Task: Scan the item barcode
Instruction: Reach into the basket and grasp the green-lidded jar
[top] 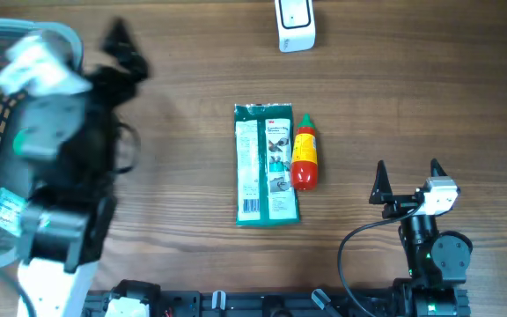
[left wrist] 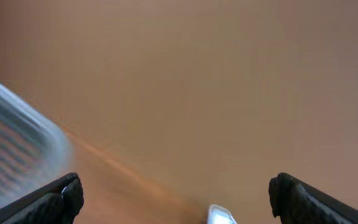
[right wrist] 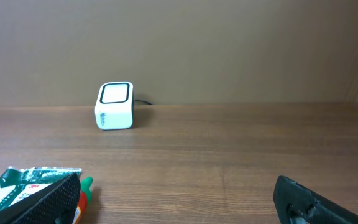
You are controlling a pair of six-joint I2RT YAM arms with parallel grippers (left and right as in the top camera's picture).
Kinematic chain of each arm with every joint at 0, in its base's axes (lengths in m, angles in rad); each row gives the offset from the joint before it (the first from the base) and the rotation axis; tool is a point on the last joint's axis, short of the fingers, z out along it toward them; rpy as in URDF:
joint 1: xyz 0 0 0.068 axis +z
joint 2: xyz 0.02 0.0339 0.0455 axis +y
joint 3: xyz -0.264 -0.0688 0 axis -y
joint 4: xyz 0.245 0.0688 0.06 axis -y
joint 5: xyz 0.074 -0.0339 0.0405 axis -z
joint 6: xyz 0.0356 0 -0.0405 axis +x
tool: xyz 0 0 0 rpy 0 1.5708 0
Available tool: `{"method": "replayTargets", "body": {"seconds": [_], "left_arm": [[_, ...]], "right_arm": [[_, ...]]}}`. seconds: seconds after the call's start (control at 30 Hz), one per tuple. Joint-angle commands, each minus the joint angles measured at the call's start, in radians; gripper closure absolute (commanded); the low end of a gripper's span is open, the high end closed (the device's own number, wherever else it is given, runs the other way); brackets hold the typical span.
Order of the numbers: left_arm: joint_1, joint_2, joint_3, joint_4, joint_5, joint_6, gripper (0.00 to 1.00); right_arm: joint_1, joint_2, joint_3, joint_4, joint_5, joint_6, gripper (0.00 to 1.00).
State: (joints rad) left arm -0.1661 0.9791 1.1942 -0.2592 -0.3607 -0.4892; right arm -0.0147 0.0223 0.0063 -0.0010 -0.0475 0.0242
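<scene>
Overhead | green packet (top: 267, 165) touching red bottle (top: 304, 157), centre | scanner (top: 295, 25) far edge | right gripper (top: 407, 167) spread wide, empty | left gripper (left wrist: 174, 183) blurred, apparently wide, empty

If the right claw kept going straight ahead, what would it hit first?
Probably nothing on the table: the right gripper points across bare wood toward the back wall. The white barcode scanner sits left of its line, the green packet further left. Depth is uncertain.

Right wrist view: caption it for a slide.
Open right pincer faces the white scanner, green packet at lower left.
</scene>
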Motion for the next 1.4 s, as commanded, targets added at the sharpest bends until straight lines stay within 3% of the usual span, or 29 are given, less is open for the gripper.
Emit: {"method": "replayTargets", "body": {"seconds": [0.0,0.23,0.33,0.4,0.5,0.63,0.8,0.93,1.0,1.13,1.2,1.37], "left_arm": [[0.177,-0.027,0.012,0.003,-0.215,0.094,0.0],[0.515,0.134,0.012,-0.136,-0.221,0.089,0.0],[0.602,0.259,0.012,-0.214,-0.108,0.063,0.0],[0.658,0.349,0.012,-0.269,-0.021,-0.027,0.0],[0.711,0.444,0.012,-0.286,0.105,-0.084,0.0],[0.761,0.512,0.012,-0.338,0.142,-0.255,0.0],[0.787,0.54,0.012,-0.389,0.151,-0.396,0.0],[0.808,0.54,0.012,-0.396,0.323,-0.55,0.0],[0.813,0.54,0.012,-0.384,0.34,-0.589,0.0],[0.796,0.542,0.012,-0.337,0.187,-0.289,0.0],[0.791,0.542,0.012,-0.343,0.109,-0.198,0.0],[0.792,0.545,0.012,-0.273,0.138,0.037,0.0]], "right_arm": [[0.005,0.001,0.0,0.002,0.003,-0.01,0.0],[0.005,0.001,0.0,0.002,0.002,-0.01,0.0],[0.005,0.001,0.0,0.002,0.003,-0.01,0.0],[0.005,0.001,0.0,0.002,0.002,-0.01,0.0],[0.005,0.001,0.0,0.002,0.002,-0.01,0.0],[0.005,0.001,0.0,0.002,0.002,-0.01,0.0],[0.005,0.001,0.0,0.002,0.002,-0.01,0.0],[0.005,0.001,0.0,0.002,0.002,-0.01,0.0],[0.005,0.001,0.0,0.002,0.002,-0.01,0.0],[0.005,0.001,0.0,0.002,0.002,-0.01,0.0],[0.005,0.001,0.0,0.002,0.003,-0.009,0.0],[0.005,0.001,0.0,0.002,0.003,-0.01,0.0]]}}
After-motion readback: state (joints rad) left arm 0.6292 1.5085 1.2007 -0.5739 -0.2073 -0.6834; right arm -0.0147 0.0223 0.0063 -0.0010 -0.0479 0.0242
